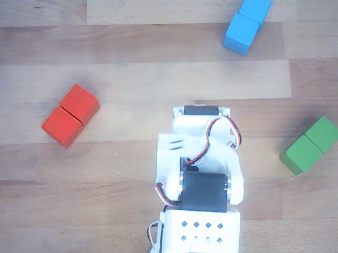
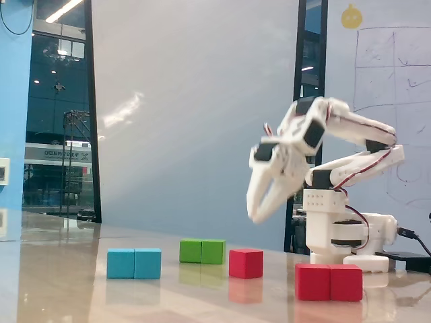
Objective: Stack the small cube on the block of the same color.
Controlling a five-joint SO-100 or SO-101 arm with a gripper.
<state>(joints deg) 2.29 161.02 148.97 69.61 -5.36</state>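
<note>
The small red cube point(image 2: 246, 262) sits on the table in the fixed view, between the green block and the red block. The red oblong block point(image 2: 328, 281) lies nearest the camera at the right; in the other view it lies at the left point(image 1: 71, 115). My gripper point(image 2: 258, 214) hangs above the small cube, pointing down, with its jaws a little apart and nothing between them. It is clear of the cube. In the other view the arm point(image 1: 203, 181) covers the middle of the table, and the small cube and the fingertips are hidden under it.
A blue oblong block point(image 2: 134, 263) lies at the left of the fixed view and at the top right of the other view point(image 1: 247, 21). A green oblong block point(image 2: 202, 251) lies further back, at the right edge of the other view point(image 1: 310, 145). The arm's base point(image 2: 340, 235) stands at the right.
</note>
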